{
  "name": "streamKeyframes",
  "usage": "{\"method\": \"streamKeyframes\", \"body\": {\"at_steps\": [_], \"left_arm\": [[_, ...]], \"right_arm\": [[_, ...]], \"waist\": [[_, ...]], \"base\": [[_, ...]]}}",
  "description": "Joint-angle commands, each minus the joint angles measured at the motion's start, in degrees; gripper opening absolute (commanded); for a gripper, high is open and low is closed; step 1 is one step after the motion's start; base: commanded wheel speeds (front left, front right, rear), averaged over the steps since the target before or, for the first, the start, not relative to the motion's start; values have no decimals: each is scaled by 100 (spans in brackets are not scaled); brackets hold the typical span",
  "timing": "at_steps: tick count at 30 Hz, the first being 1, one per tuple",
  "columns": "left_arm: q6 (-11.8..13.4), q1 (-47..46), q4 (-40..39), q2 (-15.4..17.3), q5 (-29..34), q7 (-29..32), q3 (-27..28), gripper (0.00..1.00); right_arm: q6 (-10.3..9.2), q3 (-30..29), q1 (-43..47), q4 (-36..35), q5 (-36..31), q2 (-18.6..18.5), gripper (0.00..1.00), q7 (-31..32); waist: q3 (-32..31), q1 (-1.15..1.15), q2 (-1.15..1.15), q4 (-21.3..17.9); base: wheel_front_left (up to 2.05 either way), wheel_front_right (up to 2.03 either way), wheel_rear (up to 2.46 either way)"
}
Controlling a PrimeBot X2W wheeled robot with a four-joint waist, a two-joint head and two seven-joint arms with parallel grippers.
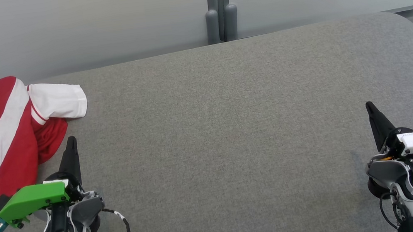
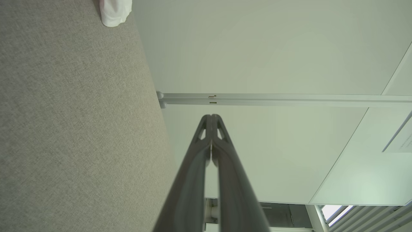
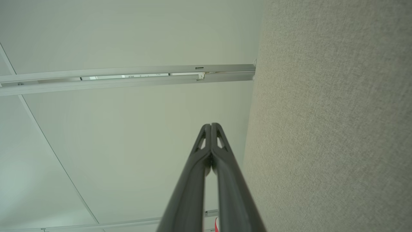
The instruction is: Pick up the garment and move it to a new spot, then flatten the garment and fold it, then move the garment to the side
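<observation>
Probably an office or lab; frosted partition panels (image 1: 83, 25), a grey metal post (image 1: 220, 5), a fabric-covered worktop (image 1: 231, 128).

You can read no text here. The pale notice (image 2: 403, 141) on the wall panel (image 2: 289, 48) carries print too small to make out.

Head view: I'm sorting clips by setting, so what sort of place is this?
Probably an office or lab set up for cloth handling: a grey fabric-covered surface, pale partition panels joined by a metal post behind it, and a red-and-white garment at its left edge.
</observation>
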Motion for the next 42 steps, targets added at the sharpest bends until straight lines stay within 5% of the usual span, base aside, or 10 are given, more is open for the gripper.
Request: {"method": "streamKeyframes", "body": {"at_steps": [1,29,30,42], "left_arm": [[-23,-73,18,3,-4,6,5,0],[-23,-73,18,3,-4,6,5,0],[0,0,0,0,0,0,0,100],[-18,382,-101,-26,78,-224,-176,100]], "right_arm": [[5,-1,-28,12,19,-31,0,7],[5,-1,-28,12,20,-31,0,7],[0,0,0,0,0,0,100,0],[-1,224,332,0,-82,58,100,-250]], "waist": [[0,0,0,0],[0,0,0,0],[0,0,0,0],[-14,0,7,0]], "base": [[0,0,0],[0,0,0],[0,0,0],[0,0,0]]}}
